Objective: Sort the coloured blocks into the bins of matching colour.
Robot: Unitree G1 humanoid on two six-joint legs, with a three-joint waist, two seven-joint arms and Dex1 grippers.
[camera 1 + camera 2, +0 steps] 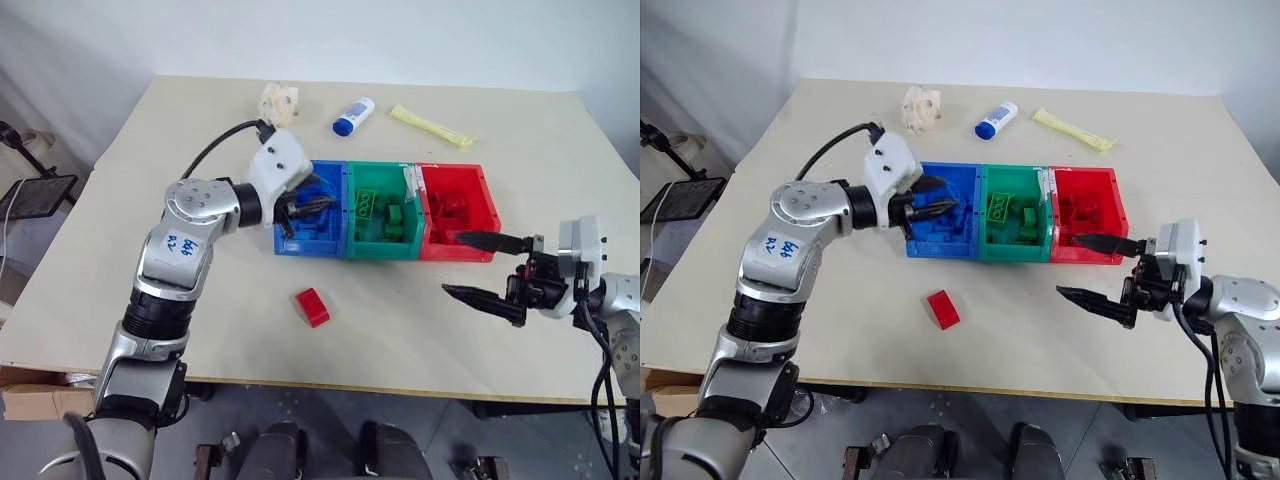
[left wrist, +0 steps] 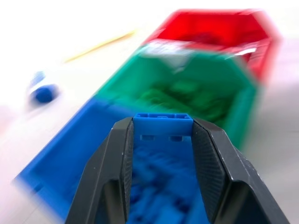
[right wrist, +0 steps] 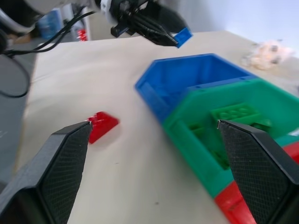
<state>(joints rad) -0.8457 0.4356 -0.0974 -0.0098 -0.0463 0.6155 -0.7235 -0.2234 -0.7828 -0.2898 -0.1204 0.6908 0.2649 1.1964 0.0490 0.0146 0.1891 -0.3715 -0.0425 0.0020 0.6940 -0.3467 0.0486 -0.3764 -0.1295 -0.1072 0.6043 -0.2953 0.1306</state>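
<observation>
The left pincer (image 2: 161,154) is clamped on a blue block (image 2: 162,122), high above the blue bin (image 1: 328,244). Released now, it may bounce out. The right pincer (image 1: 478,268) stands apart, empty; a red block (image 1: 312,306) waits on the table (image 1: 150,200).

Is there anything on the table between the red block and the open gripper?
No, just bare table between the red block and the right gripper, as the left eye view shows.

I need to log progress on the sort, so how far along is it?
Mostly done: green blocks lie in the green bin and red ones in the red bin. In hand: the left claw holds a blue block above the blue bin. Left: one red block on the table; the right claw is open.
</observation>
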